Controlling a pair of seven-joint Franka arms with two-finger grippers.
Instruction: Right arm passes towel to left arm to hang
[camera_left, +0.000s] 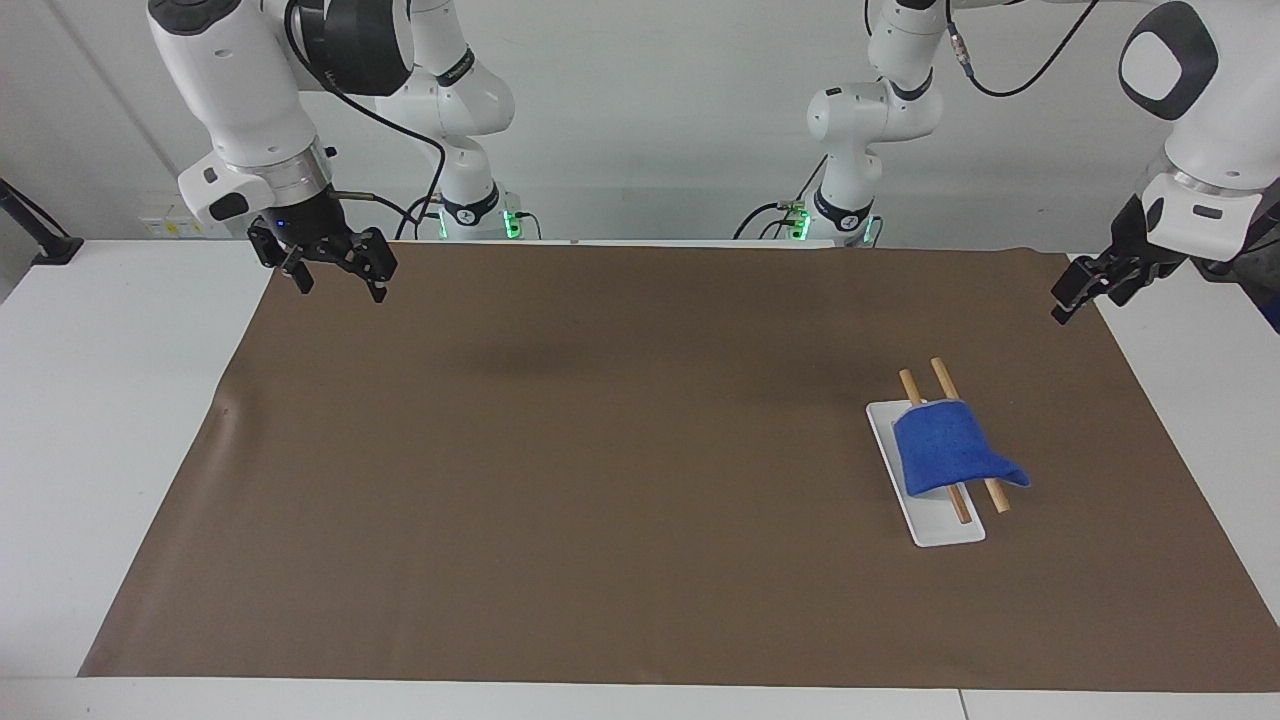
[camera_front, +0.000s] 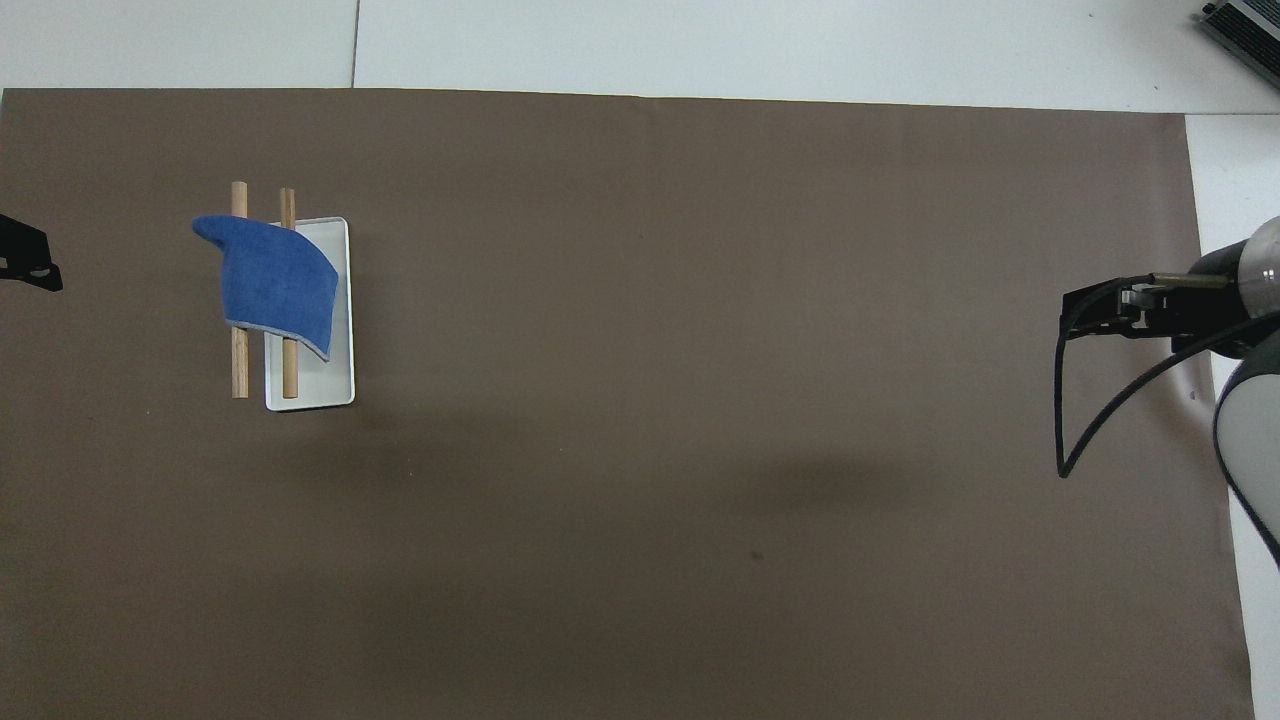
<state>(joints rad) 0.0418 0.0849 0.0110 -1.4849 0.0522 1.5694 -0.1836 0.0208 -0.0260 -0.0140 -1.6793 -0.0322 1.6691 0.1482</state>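
Note:
The blue towel (camera_left: 945, 455) hangs draped over two wooden rods (camera_left: 910, 385) on a white base (camera_left: 945, 525), toward the left arm's end of the table. It also shows in the overhead view (camera_front: 275, 280), with one corner sticking out past the rods (camera_front: 239, 370). My left gripper (camera_left: 1075, 298) is open and empty, raised over the mat's edge at its own end, well apart from the towel. My right gripper (camera_left: 338, 282) is open and empty, waiting over the mat's edge at the right arm's end.
A brown mat (camera_left: 600, 450) covers most of the white table (camera_left: 110, 420). The white base (camera_front: 320, 385) and rods are the only things standing on it. A black cable (camera_front: 1062, 400) loops from the right arm.

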